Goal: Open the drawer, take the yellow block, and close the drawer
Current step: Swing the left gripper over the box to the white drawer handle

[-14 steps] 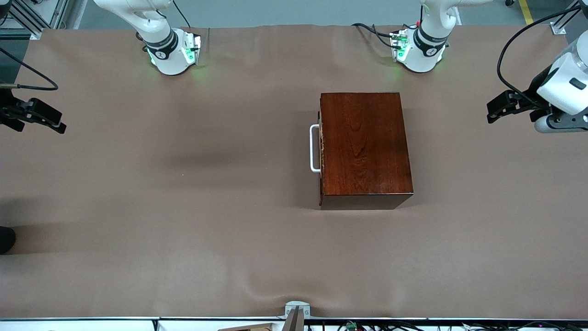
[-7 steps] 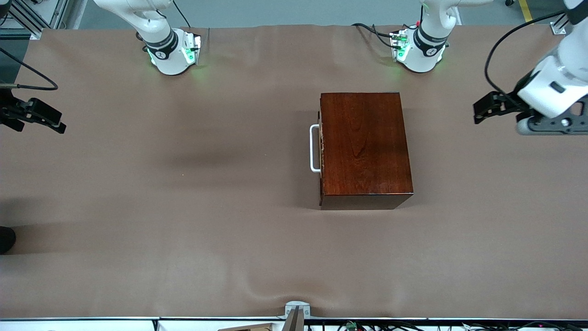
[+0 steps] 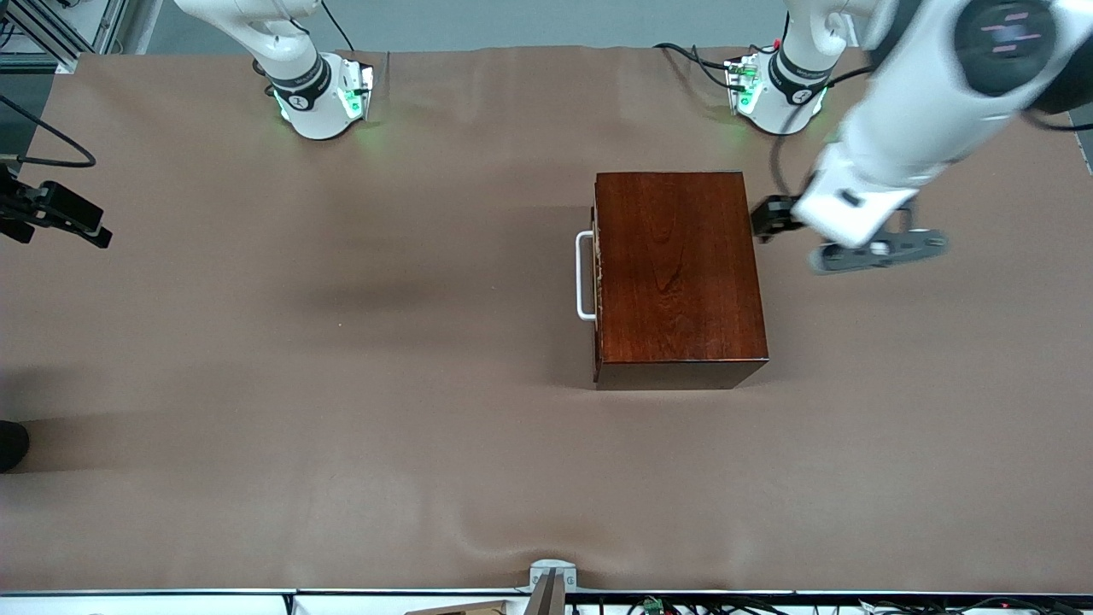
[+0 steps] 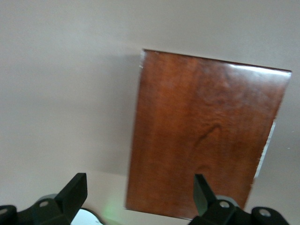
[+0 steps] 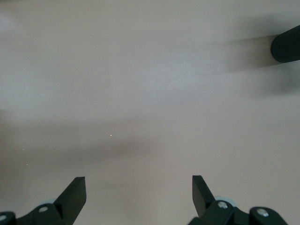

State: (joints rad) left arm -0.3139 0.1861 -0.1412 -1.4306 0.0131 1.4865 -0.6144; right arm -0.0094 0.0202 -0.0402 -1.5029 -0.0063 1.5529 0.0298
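Spreading both fingers wide, gripping nothing: left gripper (image 4: 138, 199) is hovering over one wooden box (image 3: 677, 278), its one drawer (image 3: 597, 275) shut; right gripper (image 5: 138, 199) is waiting over bare table (image 3: 341, 342). Handle (image 3: 584, 275) is showing in front and left wrist views.

A robotics lab: two white arm bases (image 3: 320, 94) bolted to a brown-covered counter (image 3: 341, 384), loose cables (image 3: 683, 55), metal framing (image 3: 51, 30) at the edge.
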